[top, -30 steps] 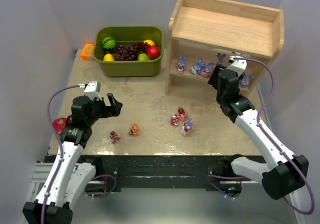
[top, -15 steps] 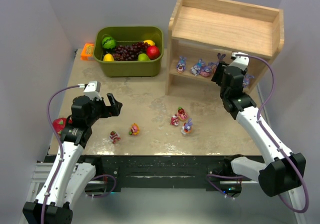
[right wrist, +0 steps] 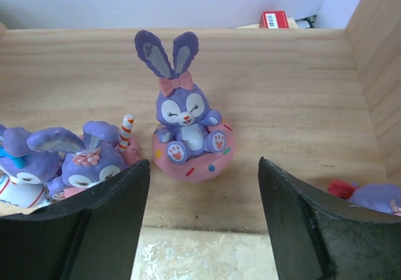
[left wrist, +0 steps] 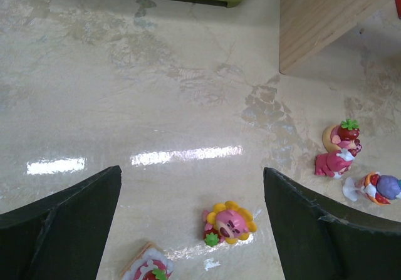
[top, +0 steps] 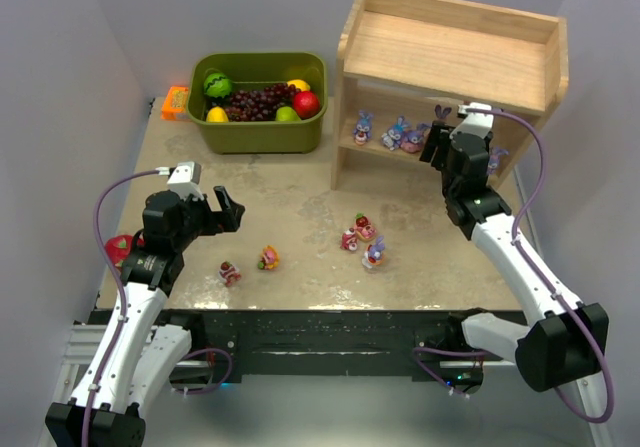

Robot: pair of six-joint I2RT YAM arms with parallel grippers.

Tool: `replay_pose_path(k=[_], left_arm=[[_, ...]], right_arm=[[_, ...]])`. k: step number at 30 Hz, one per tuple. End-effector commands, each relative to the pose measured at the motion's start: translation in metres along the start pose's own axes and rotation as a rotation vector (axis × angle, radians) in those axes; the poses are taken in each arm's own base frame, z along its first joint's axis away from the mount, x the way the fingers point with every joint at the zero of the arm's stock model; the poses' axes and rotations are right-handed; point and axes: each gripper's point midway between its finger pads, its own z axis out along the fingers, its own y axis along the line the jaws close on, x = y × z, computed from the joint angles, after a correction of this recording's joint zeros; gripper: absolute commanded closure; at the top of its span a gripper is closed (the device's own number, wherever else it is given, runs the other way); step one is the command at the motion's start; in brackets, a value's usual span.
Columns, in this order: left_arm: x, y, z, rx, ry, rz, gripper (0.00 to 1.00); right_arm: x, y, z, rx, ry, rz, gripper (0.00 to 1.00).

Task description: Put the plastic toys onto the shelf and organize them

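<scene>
Since a second ago, my right claw [right wrist: 202, 189] has pushed forward to the shelf [right wrist: 294, 98]. Fingers apart, nothing held. Bunny [right wrist: 188, 133] stands upright on the lower board, dead ahead, just past my tips. Loose toys [top: 362, 239] lie behind on the table [top: 300, 197], some nearer the left arm [top: 150, 257].

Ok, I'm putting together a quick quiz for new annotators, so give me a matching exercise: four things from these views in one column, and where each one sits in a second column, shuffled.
Things
1. bunny on the pink ring base
2. flower-topped bear
3. grapes
4. orange box

Places
A. inside the olive-green bin
B. on the table, left of the bin, by the wall
C. on the lower tier of the shelf
D. on the table, out in the open near its front edge

Pairs: 1-C, 2-D, 3-A, 4-B
</scene>
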Motion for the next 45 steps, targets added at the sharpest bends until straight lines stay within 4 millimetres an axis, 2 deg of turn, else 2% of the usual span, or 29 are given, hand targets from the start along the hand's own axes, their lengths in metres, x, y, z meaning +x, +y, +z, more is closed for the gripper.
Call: replay_pose_path(k=[1, 3, 4, 6, 7, 9, 10, 14, 22, 35, 36, 41, 45], left_arm=[[-0.007, -0.003, -0.001, 0.007, -0.029, 0.011, 0.00], [-0.007, -0.003, -0.001, 0.007, -0.029, 0.012, 0.00], [-0.007, -0.003, -0.001, 0.007, -0.029, 0.011, 0.00], [-0.007, -0.003, 0.000, 0.008, -0.027, 0.012, 0.00], [-0.007, -0.003, 0.000, 0.010, -0.028, 0.012, 0.00], [-0.008, -0.003, -0.001, 0.011, -0.029, 0.012, 0.00], [-0.007, -0.003, 0.000, 0.010, -0.028, 0.012, 0.00], [-0.007, -0.003, -0.001, 0.010, -0.028, 0.012, 0.01], [-0.007, -0.003, 0.000, 0.008, -0.027, 0.012, 0.00], [-0.008, -0.002, 0.000, 0.003, -0.027, 0.013, 0.00], [-0.007, -0.002, 0.001, 0.003, -0.025, 0.014, 0.01], [-0.007, -0.002, 0.001, 0.003, -0.024, 0.014, 0.00], [-0.007, -0.003, -0.001, 0.007, -0.027, 0.012, 0.00]], right_arm=[[-0.004, 0.009, 0.008, -0.055, -0.048, -0.021, 0.28], [-0.003, 0.007, 0.008, -0.045, -0.064, -0.017, 0.29], [0.005, 0.005, 0.008, -0.039, -0.056, -0.022, 0.29], [0.002, 0.003, 0.007, -0.035, -0.088, -0.017, 0.29], [0.008, 0.001, 0.006, -0.033, -0.085, -0.021, 0.28], [0.002, -0.003, 0.005, -0.019, -0.122, -0.006, 0.29], [0.009, -0.005, 0.005, -0.012, -0.117, -0.010, 0.29], [0.010, -0.007, 0.005, -0.006, -0.147, -0.006, 0.29], [0.022, -0.004, 0.014, -0.009, -0.141, -0.015, 0.30], [0.019, 0.004, 0.029, -0.016, -0.135, -0.038, 0.32], [0.018, 0.004, 0.030, -0.013, -0.135, -0.038, 0.33], [0.021, 0.003, 0.028, -0.005, -0.090, -0.039, 0.56], [0.013, 0.003, 0.018, -0.020, -0.085, -0.013, 0.71]])
